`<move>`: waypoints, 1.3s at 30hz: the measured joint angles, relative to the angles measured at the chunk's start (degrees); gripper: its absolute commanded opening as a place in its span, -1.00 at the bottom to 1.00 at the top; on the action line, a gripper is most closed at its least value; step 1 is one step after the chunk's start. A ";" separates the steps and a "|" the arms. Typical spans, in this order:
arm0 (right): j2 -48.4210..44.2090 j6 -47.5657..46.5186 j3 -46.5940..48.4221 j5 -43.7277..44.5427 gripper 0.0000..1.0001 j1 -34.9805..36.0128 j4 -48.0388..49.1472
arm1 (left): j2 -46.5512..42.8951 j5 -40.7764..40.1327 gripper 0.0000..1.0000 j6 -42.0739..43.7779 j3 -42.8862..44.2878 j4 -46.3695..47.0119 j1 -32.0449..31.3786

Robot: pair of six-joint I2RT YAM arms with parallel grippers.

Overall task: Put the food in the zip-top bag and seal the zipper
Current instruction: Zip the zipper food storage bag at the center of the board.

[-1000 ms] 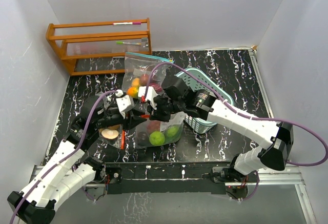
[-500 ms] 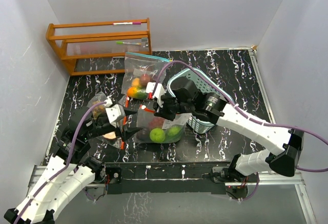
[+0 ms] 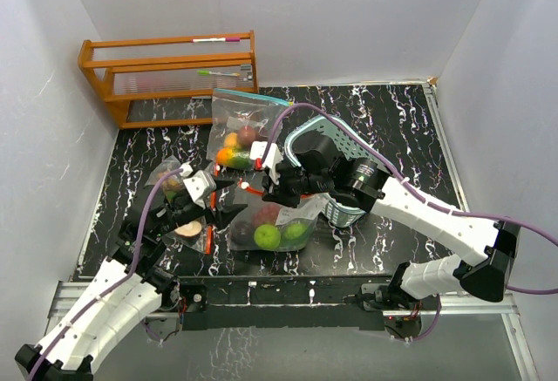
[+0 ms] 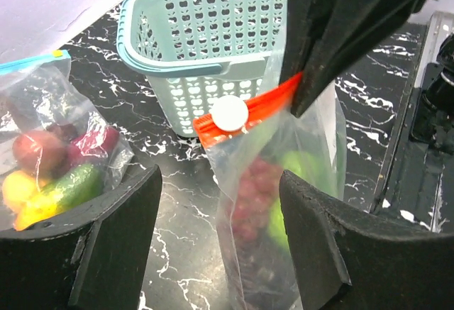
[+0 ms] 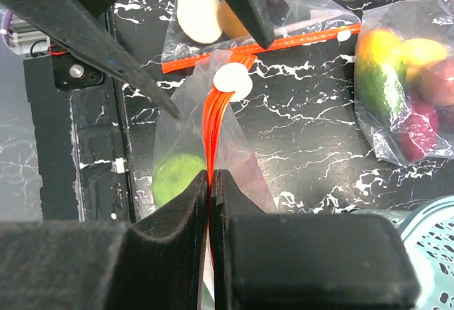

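My right gripper (image 5: 211, 175) is pinched tight on the orange zipper strip (image 5: 221, 115) of the bag (image 3: 277, 224), holding it upright mid-table (image 3: 401, 137), just left of the teal basket (image 4: 206, 33). The white slider (image 4: 230, 113) sits on the strip between my two grippers. My left gripper (image 4: 220, 179) faces that end, fingers spread wide, gripping nothing. A green fruit (image 3: 267, 236) and purple grapes (image 4: 252, 182) lie inside the bag.
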 measured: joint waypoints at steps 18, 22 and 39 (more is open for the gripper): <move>-0.35 -0.02 0.00 -0.81 -0.85 0.00 -1.29 | 3.67 6.60 -0.07 -9.25 -2.29 14.10 0.02; -0.66 -0.02 0.00 -0.85 -0.85 0.02 -1.42 | 5.20 8.41 -0.24 -11.28 -2.84 15.96 0.02; -0.70 -0.02 0.02 -0.81 -0.85 0.00 -2.51 | 3.87 9.40 -0.28 -13.57 -4.35 14.19 0.02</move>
